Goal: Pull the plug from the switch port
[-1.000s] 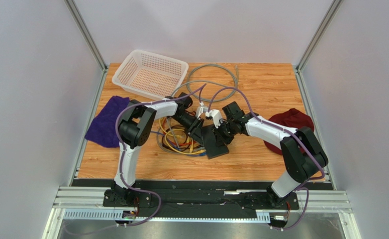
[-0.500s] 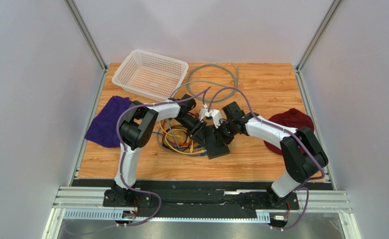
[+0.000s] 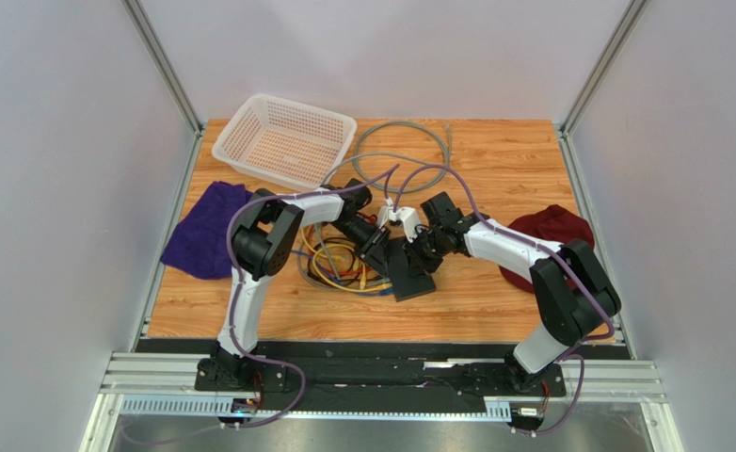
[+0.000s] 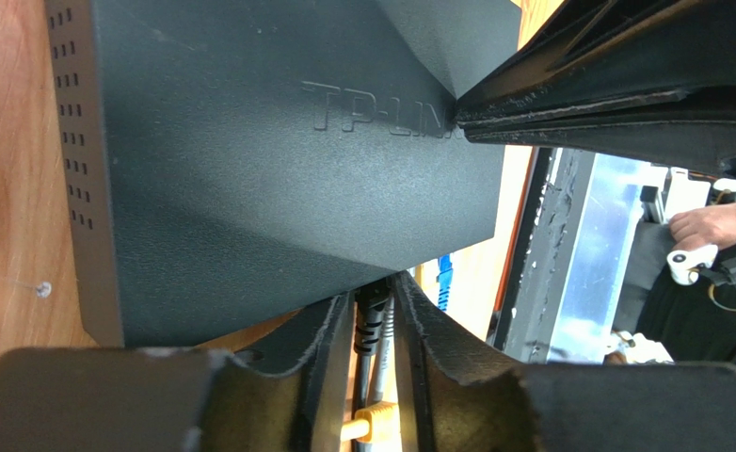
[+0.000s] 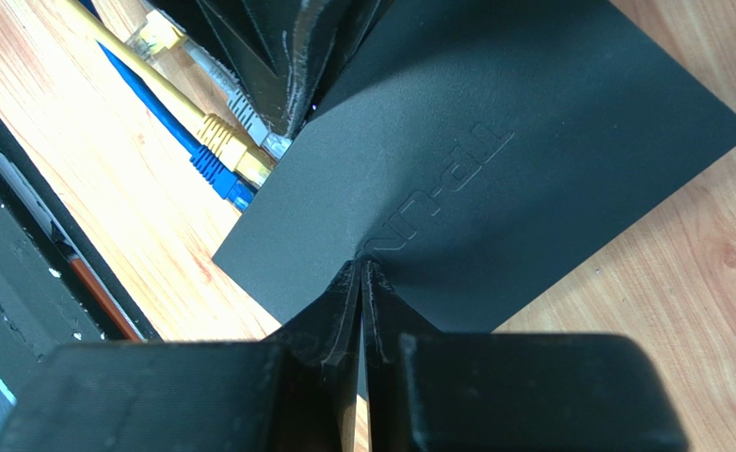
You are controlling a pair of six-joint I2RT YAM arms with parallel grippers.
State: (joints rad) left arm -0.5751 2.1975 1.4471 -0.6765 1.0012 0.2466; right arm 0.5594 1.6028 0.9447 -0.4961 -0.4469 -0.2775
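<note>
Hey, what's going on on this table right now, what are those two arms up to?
Two robot arms are working on a flat black switch in the middle of the table. The right gripper is shut, with its tips on the switch's top, apparently pinning it down. The left gripper has a finger on each side of a black plug at the switch's edge. I can't tell whether it has pinched it. The plug looks seated, not yet pulled out.
</note>
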